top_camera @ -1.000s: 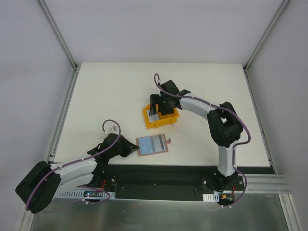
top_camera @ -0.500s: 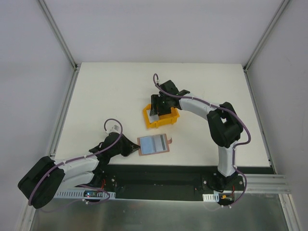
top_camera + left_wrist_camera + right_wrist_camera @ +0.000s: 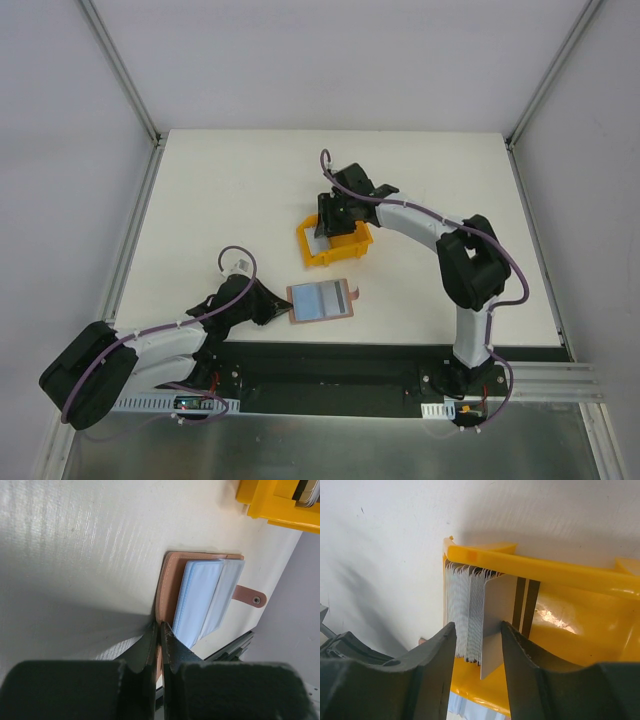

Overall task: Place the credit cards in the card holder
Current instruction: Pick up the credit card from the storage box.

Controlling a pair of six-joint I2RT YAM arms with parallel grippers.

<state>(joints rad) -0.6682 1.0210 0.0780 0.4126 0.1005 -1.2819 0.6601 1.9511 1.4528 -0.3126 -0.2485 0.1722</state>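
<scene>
The brown card holder [image 3: 318, 300] lies open near the table's front edge, with pale blue leaves inside [image 3: 200, 600] and its tab clasp [image 3: 252, 599] pointing right. My left gripper [image 3: 278, 310] is shut on the edge of its brown cover [image 3: 167, 587]. The credit cards [image 3: 465, 610] stand on edge as a tight stack in the left end of a yellow bin [image 3: 560, 572]. My right gripper [image 3: 479, 637] is open and straddles that stack. Its right finger [image 3: 517, 650] touches the outermost card, which sticks out of the stack.
The yellow bin [image 3: 345, 243] sits mid-table, just beyond the card holder. It also shows at the top right of the left wrist view [image 3: 280, 505]. White table [image 3: 220, 200] surrounds both, and metal frame rails run along the table's sides.
My right gripper's jaws have narrowed around the card stack inside the bin. My left arm and the card holder have shifted a little to the right.
</scene>
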